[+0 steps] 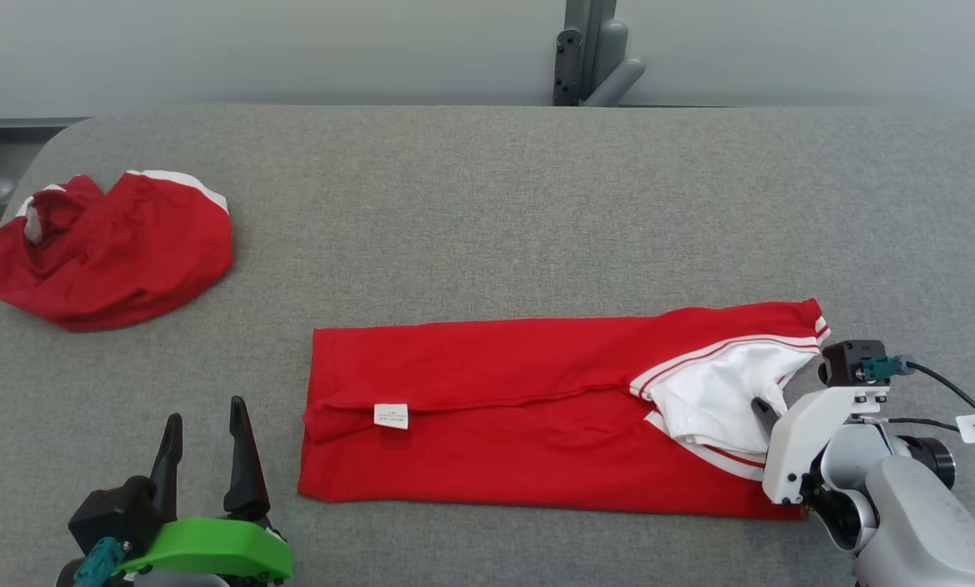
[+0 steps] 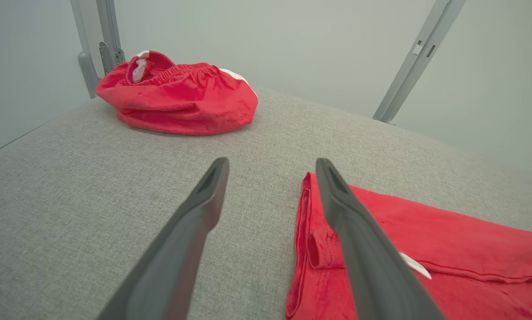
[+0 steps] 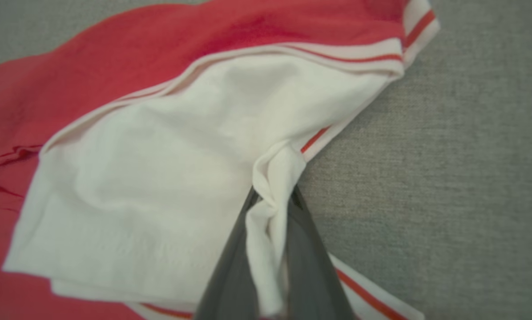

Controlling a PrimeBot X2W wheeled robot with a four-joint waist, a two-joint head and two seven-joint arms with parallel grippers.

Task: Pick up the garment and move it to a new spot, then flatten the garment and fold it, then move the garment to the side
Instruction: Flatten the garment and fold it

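Red garment (image 1: 487, 408) lay flat, folded lengthwise on surface (image 1: 487, 204) well apart from crumpled red shorts (image 1: 112, 249), right end effector (image 1: 765, 412) clamped on white sleeve (image 1: 716, 391) at the end farthest from them, left end effector (image 1: 205, 409) fingers apart, idle; further folding and the move aside apparently remained.

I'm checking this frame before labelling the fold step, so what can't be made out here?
- Print on the white label: too small in the head view; the left gripper covers part of it in the left wrist view.
- Near right corner of the flat red garment: head view, hidden under the right arm.
- Tips of the right gripper: right wrist view blurred, white fabric bunched over them.
- Type of the crumpled red garment: bunched up, unclear.
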